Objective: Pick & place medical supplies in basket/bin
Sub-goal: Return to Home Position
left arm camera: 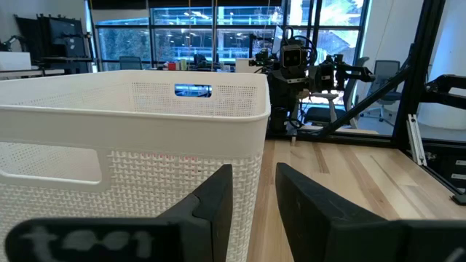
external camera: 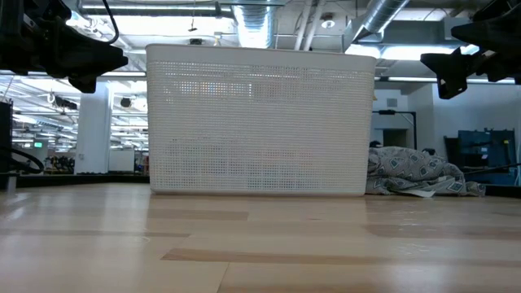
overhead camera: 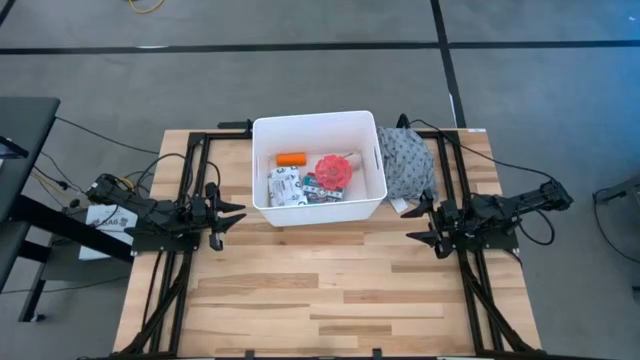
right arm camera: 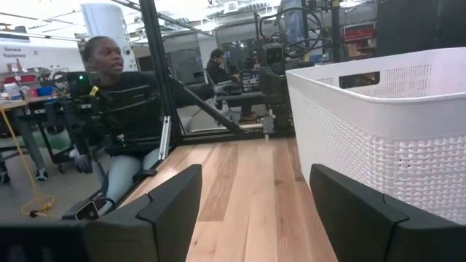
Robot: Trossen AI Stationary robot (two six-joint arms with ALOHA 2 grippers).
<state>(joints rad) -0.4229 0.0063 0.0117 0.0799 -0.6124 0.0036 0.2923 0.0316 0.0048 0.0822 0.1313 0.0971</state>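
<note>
The white tub [overhead camera: 318, 165] stands at the table's far middle. Inside it lie an orange cylinder [overhead camera: 290, 158], a pink flower-like rosette [overhead camera: 333, 170], a white packet with green print [overhead camera: 284, 186] and a green-white box [overhead camera: 323, 191]. My left gripper [overhead camera: 238, 214] hovers open beside the tub's near left corner, above the table. My right gripper [overhead camera: 412, 222] hovers open off the tub's near right corner. In the wrist views the left gripper [left arm camera: 253, 178] and the right gripper [right arm camera: 255, 182] hold nothing. A small white piece [overhead camera: 400, 206] lies at the grey cloth's near edge.
A grey patterned cloth [overhead camera: 408, 165] lies bunched against the tub's right side, also seen in the low view [external camera: 415, 172]. Black frame rails [overhead camera: 190, 170] run along both table sides. Bare wood [overhead camera: 320, 290] fills the near half. A person [right arm camera: 109, 94] sits beyond the table.
</note>
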